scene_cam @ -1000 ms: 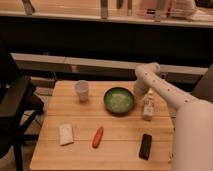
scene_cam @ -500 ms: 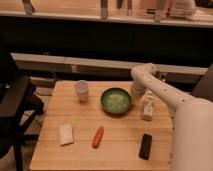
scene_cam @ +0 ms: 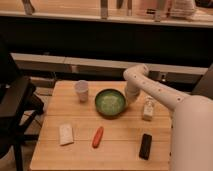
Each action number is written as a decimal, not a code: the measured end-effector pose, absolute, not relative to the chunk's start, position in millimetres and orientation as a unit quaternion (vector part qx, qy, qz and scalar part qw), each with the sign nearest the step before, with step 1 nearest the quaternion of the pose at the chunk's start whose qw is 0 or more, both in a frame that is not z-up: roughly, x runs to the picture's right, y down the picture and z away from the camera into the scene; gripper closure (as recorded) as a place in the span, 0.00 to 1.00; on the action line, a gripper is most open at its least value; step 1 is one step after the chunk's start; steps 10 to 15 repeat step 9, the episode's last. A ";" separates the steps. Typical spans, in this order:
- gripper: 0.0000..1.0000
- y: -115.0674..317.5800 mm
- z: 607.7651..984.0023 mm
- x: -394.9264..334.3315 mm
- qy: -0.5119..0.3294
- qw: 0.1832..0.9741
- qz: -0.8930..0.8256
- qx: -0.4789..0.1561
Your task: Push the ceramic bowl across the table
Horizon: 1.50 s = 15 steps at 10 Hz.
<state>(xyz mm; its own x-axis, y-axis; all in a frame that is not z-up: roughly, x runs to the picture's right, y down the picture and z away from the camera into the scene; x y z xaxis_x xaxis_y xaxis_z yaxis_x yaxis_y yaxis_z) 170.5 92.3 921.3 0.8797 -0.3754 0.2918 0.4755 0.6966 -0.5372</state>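
The green ceramic bowl (scene_cam: 110,102) sits on the light wooden table (scene_cam: 125,135), a little behind its middle. My white arm reaches in from the right and bends down to the bowl. My gripper (scene_cam: 129,99) is low at the bowl's right rim, touching or nearly touching it.
A small pale cup (scene_cam: 81,91) stands just left of the bowl. A small pale bottle (scene_cam: 148,108) stands to the right of my gripper. A white packet (scene_cam: 65,134), an orange-red stick-shaped item (scene_cam: 97,136) and a black flat object (scene_cam: 145,146) lie near the front. A dark chair (scene_cam: 15,107) stands at the left.
My arm and gripper have moved left. The bowl has slid a little to the left with them, closer to the cup.
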 end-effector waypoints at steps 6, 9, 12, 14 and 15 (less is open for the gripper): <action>0.98 106.4 911.2 120.6 -0.092 0.893 -0.298 -0.325; 0.98 111.3 905.4 101.5 -0.097 0.880 -0.328 -0.330; 0.98 111.3 905.4 101.5 -0.097 0.880 -0.328 -0.330; 0.98 111.3 905.4 101.5 -0.097 0.880 -0.328 -0.330; 0.98 111.3 905.4 101.5 -0.097 0.880 -0.328 -0.330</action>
